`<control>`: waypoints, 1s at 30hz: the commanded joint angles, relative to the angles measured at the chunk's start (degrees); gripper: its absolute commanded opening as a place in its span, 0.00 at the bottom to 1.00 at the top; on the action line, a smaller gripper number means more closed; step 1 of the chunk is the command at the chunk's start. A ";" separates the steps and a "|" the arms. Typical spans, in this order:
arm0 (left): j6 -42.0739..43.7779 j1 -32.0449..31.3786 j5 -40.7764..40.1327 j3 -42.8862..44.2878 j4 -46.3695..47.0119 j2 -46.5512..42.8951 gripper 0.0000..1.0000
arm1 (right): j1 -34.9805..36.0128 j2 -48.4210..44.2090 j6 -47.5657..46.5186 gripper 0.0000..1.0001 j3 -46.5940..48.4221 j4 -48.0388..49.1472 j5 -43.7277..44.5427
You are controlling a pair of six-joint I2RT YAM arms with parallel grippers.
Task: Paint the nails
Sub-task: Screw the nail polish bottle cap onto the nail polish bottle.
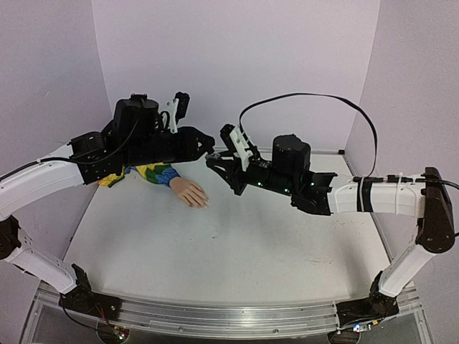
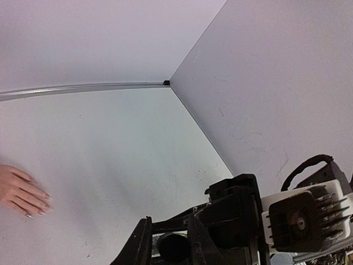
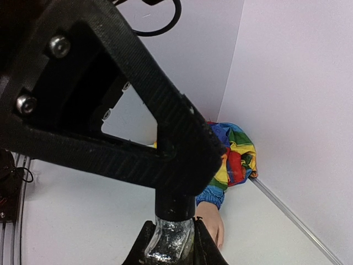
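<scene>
The right jaws are closed on a clear glittery bottle [image 3: 171, 243]; the left jaws appear clamped on its dark round cap [image 2: 174, 247]. The pale peach plastic hand [image 1: 189, 193] with tiny nails [image 2: 46, 207] lies on the white tabletop [image 1: 237, 251], at 7 o'clock from the bottle.

Table [image 1: 237, 251]: bare from 3 through 6 to 8 o'clock, with room to pass.
Fake hand [image 1: 189, 193] and sleeve [image 1: 154, 173]: lying at 10 o'clock.
Left claw [image 1: 208, 147] and right claw [image 1: 214, 163]: meeting on cap [image 3: 174, 205] and bottle [image 3: 168, 243] at 12, barring the air there.
Walls [image 1: 237, 57]: shut in 9, 12 and 3.
</scene>
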 commanded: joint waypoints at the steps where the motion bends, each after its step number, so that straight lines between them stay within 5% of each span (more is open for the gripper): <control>1: 0.67 -0.34 -0.83 2.75 3.08 0.86 0.14 | 0.67 -1.24 -0.47 0.00 3.03 3.36 0.27; 9: 9.37 -1.16 20.34 0.74 4.91 1.67 0.00 | 0.18 -3.36 2.31 0.00 3.42 3.63 -5.91; 14: 33.64 -1.07 54.53 -0.91 -3.92 -1.68 0.00 | -4.14 -4.65 13.97 0.00 6.26 3.81 -42.16; 17: 42.49 -0.92 62.39 1.99 -14.15 -1.74 0.00 | -3.60 -3.85 23.48 0.00 7.80 9.45 -54.87; 26: 43.73 -0.83 65.06 7.47 -16.88 0.47 0.02 | -2.57 -6.79 25.68 0.00 4.44 13.04 -54.16; 30: 39.88 -0.29 48.62 7.50 -17.46 -2.95 0.46 | -2.74 -8.15 20.85 0.00 3.09 10.10 -49.37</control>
